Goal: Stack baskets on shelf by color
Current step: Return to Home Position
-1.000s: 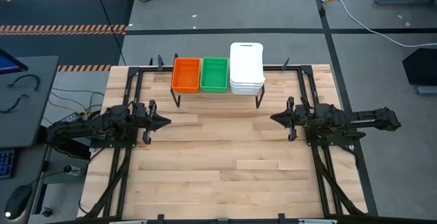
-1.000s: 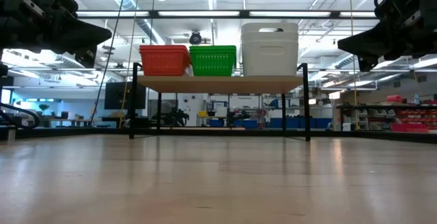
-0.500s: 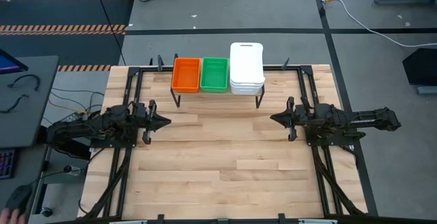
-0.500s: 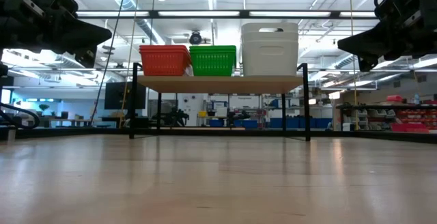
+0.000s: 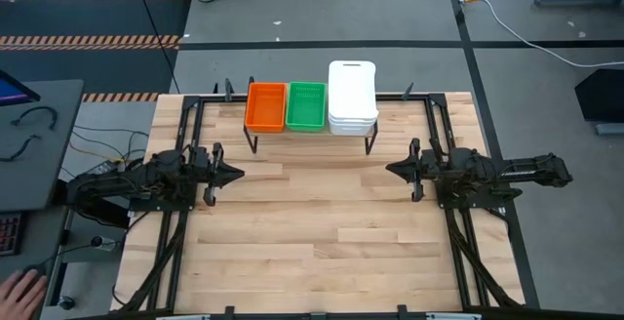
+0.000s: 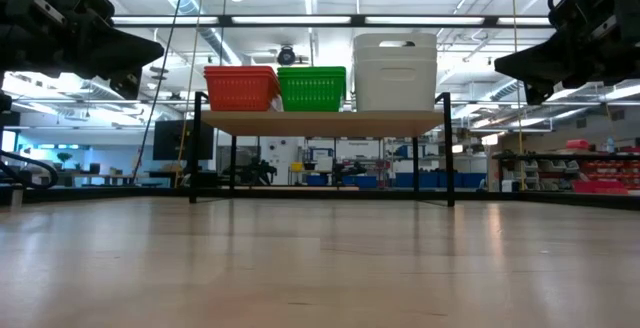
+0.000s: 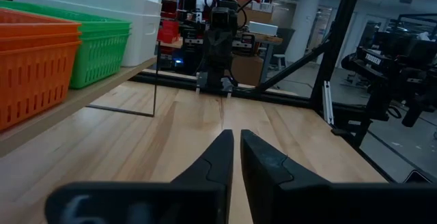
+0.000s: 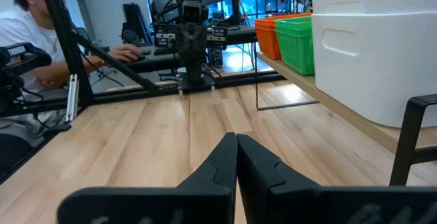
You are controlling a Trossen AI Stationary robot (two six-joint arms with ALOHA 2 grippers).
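The shelf [image 5: 310,133] stands by its black legs near the table's far edge. On its plank sit three stacks side by side: orange baskets [image 5: 265,106] on the left, green baskets [image 5: 305,106] in the middle, larger white baskets [image 5: 352,97] on the right. The low view shows the same orange baskets [image 6: 241,88], green baskets [image 6: 312,88] and white baskets [image 6: 395,71]. My left gripper [image 5: 237,175] hovers shut over the table's left part, pointing right. My right gripper [image 5: 391,169] hovers shut over the right part, pointing left. Both are well short of the shelf.
A black metal frame [image 5: 429,115] runs along the table's edges. A person's hand [image 5: 19,289] shows beyond the table's left side, near a desk. In the right wrist view a person [image 8: 27,26] sits behind the left arm. Bare tabletop [image 5: 312,222] lies between the arms.
Both arms and the baskets have kept still. A person's hand has come into the high view at the lower left, beyond the table.
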